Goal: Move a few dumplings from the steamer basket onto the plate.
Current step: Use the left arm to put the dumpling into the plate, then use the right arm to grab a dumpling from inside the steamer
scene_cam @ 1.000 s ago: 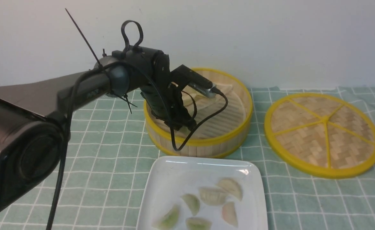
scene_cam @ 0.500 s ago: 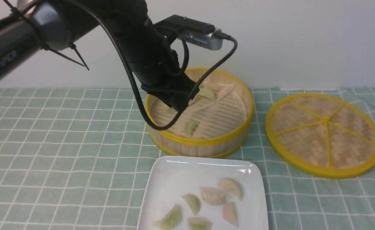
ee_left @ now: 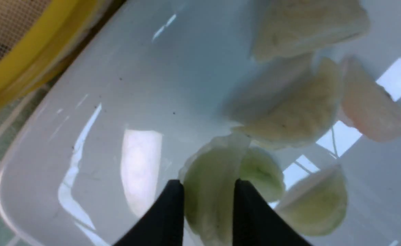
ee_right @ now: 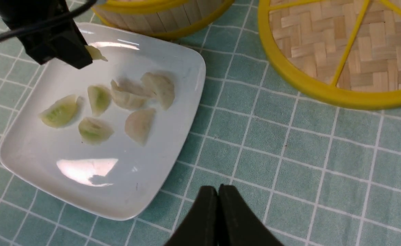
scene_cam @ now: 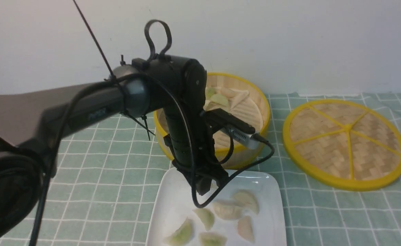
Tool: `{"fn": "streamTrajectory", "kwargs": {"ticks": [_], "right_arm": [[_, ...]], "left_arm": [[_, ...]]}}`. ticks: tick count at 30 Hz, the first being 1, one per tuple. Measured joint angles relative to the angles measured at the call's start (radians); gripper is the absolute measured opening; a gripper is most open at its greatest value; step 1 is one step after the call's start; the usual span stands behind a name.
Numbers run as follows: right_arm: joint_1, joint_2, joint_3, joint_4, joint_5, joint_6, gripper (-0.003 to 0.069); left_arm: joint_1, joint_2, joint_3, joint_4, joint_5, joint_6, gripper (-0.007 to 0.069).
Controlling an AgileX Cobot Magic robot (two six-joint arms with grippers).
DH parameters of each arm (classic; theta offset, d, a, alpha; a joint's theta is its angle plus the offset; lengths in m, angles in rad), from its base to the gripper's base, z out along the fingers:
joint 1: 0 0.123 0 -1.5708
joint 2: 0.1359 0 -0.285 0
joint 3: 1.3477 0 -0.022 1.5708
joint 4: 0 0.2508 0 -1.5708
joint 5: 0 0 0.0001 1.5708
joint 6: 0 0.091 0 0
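White plate holds six dumplings; the left gripper pinches a pale green dumpling above it.

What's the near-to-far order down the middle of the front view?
plate with six dumplings → left end effector, shut on a green dumpling → steamer basket → back wall. The lid lies off to the right, so it is left out.

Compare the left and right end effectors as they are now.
The left end effector is shut on a pale green dumpling; the right end effector is shut on nothing. The left hangs over the plate; the right hangs over the checked cloth beside it. Both are black.
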Motion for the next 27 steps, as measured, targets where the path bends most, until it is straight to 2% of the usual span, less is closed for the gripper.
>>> {"fn": "streamTrajectory", "kwargs": {"ticks": [1,6,8,10,13,14,17,18,19,25,27], "right_arm": [[0.000,0.000,0.000,0.000,0.000,-0.001,-0.0013],[0.000,0.000,0.000,0.000,-0.013,-0.003,-0.0013],[0.000,0.000,-0.005,0.000,-0.029,-0.008,-0.0013],[0.000,0.010,-0.021,0.000,-0.042,-0.021,-0.0013],[0.000,0.042,-0.065,0.001,-0.042,-0.042,-0.0013],[0.000,0.078,-0.100,0.009,-0.029,-0.063,-0.0013],[0.000,0.164,-0.159,0.023,-0.004,-0.098,-0.0013],[0.000,0.170,-0.163,0.025,-0.002,-0.103,-0.0013],[0.000,0.228,-0.201,0.036,0.006,-0.121,-0.0013],[0.001,0.403,-0.331,0.068,0.009,-0.201,-0.0013],[0.001,0.486,-0.407,0.070,0.009,-0.229,-0.0013]], "left_arm": [[0.000,0.011,0.000,0.007,-0.007,-0.005,0.0183],[0.000,0.026,-0.005,0.037,-0.014,-0.022,0.0372],[0.000,0.026,-0.024,0.042,0.007,-0.046,0.0412],[0.000,0.019,-0.053,0.054,0.038,-0.073,0.0412],[0.000,-0.002,-0.082,0.075,0.057,-0.094,0.0365],[0.000,-0.044,-0.095,0.097,0.059,-0.111,0.0275],[0.006,-0.131,-0.098,0.104,0.064,-0.116,0.0088],[0.006,-0.147,-0.098,0.104,0.065,-0.117,0.0078],[0.020,-0.213,-0.098,0.102,0.072,-0.122,0.0024],[0.083,-0.434,-0.064,0.101,0.077,-0.143,-0.0006],[0.114,-0.538,0.004,0.101,0.062,-0.146,-0.0006]]}}
